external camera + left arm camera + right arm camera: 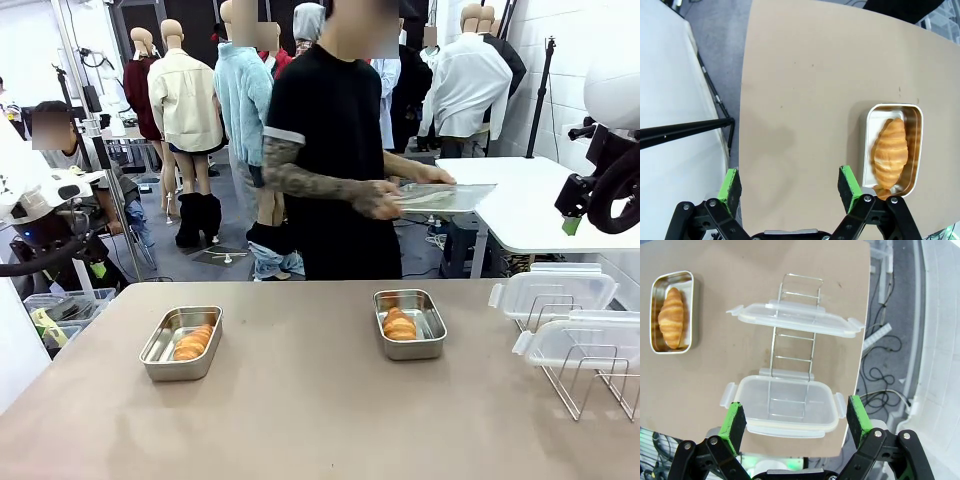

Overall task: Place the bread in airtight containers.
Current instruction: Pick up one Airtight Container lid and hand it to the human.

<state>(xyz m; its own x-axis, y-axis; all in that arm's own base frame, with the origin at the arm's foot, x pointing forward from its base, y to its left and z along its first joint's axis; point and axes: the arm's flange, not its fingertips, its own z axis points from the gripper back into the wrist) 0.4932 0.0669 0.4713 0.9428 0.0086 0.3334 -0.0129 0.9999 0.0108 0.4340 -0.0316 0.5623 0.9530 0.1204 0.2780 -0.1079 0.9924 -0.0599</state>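
Two steel pans sit uncovered on the brown table (300, 430) in the front view; the left pan (172, 368) holds the left roll (193, 342), the right pan (410, 350) holds the right roll (399, 324), and the pans lie well apart; at the table's right side a wire rack (575, 395) carries the far lid (553, 290) and the near lid (585, 340), both clear plastic and standing tilted in it; across the table a person (335, 150) in a black shirt holds a flat see-through tray (445, 196) in both hands (378, 200), away from the pans; in the left wrist view the left gripper (789, 184) hangs above bare table with its fingers spread wide and nothing between them; the left pan lies off to one side, one corner crossed in the picture by a finger, the left roll lying lengthwise inside; in the right wrist view the right gripper (796, 420) is also spread wide and holds nothing; the near lid shows below the gap between its fingers, resting on the wire rack, with the far lid farther up the rack; the right pan, right roll inside, lies well apart at the picture's upper left
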